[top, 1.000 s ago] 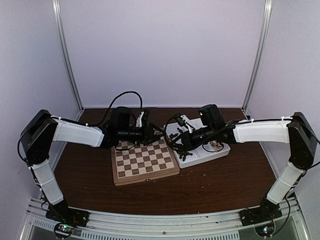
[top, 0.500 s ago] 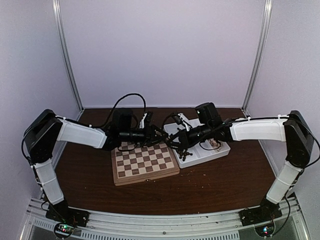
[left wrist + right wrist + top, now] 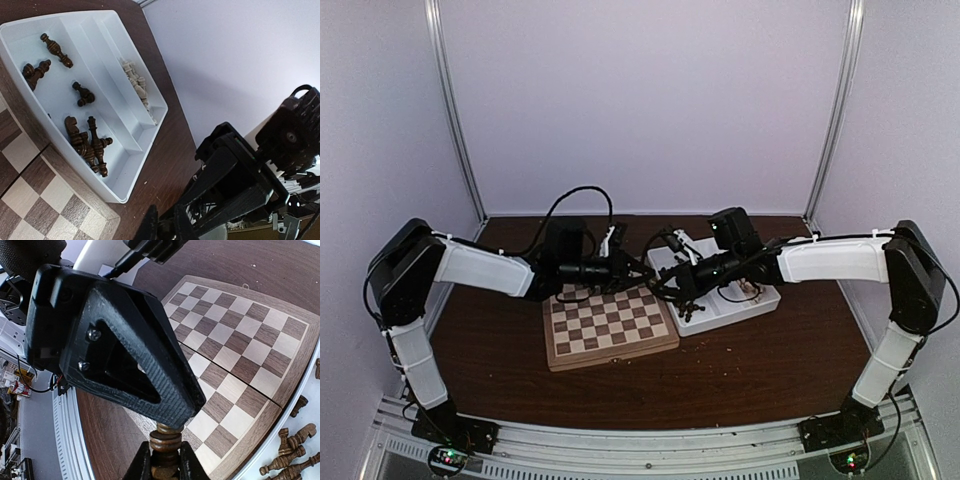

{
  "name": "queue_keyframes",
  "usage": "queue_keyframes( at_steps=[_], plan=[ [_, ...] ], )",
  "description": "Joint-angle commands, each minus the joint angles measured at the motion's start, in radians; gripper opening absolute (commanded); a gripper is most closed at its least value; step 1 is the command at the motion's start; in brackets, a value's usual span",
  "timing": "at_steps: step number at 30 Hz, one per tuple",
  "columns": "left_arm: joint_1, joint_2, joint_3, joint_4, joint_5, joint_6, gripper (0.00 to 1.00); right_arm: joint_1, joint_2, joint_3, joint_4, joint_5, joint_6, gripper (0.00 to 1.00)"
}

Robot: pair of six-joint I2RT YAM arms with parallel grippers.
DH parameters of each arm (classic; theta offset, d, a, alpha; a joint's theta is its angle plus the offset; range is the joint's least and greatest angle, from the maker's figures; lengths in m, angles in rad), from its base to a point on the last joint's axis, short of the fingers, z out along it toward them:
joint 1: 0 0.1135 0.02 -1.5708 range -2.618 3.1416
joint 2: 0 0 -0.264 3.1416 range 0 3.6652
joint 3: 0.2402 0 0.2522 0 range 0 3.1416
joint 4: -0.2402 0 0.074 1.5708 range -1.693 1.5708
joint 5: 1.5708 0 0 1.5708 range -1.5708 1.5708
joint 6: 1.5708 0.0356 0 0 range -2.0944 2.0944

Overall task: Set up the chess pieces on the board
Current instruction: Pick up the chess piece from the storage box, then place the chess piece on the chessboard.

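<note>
My right gripper [image 3: 165, 466] is shut on a dark brown chess piece [image 3: 165, 440] and holds it in the air over the board's [image 3: 610, 325] far right corner. My left gripper [image 3: 167, 225] meets it there; its fingers are nearly closed around the piece's top. In the top view the left gripper [image 3: 642, 268] and right gripper [image 3: 663, 282] touch tip to tip. The board [image 3: 235, 340] shows no pieces on the squares in view. Several dark pieces [image 3: 87, 145] lie in the white tray [image 3: 115, 192].
The white compartmented tray [image 3: 740, 310] stands against the board's right side. Pale cream pieces [image 3: 135, 82] lie in its narrow far compartment. Brown table surrounds both. Cables loop behind the left wrist. Pale walls close in the back and sides.
The left gripper moved slightly toward the right gripper over the board's far right corner. The right gripper stayed almost still with the piece, and the left gripper came up to it.
</note>
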Motion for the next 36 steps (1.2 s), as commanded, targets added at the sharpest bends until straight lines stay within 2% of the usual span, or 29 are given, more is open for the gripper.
queue_keyframes(
  at_steps=[1, 4, 8, 15, 21, 26, 36],
  plan=[
    [-0.005, -0.05, 0.025, -0.101, -0.045, 0.129, 0.05, 0.007, 0.011, 0.023, 0.008, 0.004, 0.001, 0.17],
    [-0.005, -0.107, 0.028, -0.24, -0.125, 0.254, 0.06, 0.007, 0.014, 0.018, 0.003, 0.019, -0.005, 0.17],
    [-0.005, -0.21, 0.009, -0.445, -0.323, 0.409, 0.08, 0.008, 0.02, 0.01, -0.018, 0.076, -0.022, 0.16],
    [-0.006, -0.383, -0.147, -0.619, -0.577, 0.536, 0.08, -0.018, 0.02, 0.0, -0.061, 0.276, 0.004, 0.15],
    [-0.018, -0.496, -0.323, -0.649, -0.736, 0.587, 0.11, -0.046, 0.016, -0.02, -0.029, 0.298, 0.051, 0.16],
    [-0.071, -0.549, -0.422, -0.643, -0.799, 0.605, 0.12, -0.046, 0.024, -0.012, -0.027, 0.289, 0.064, 0.16],
    [-0.078, -0.53, -0.457, -0.614, -0.84, 0.61, 0.14, -0.046, 0.019, -0.011, -0.028, 0.285, 0.068, 0.16]
  ],
)
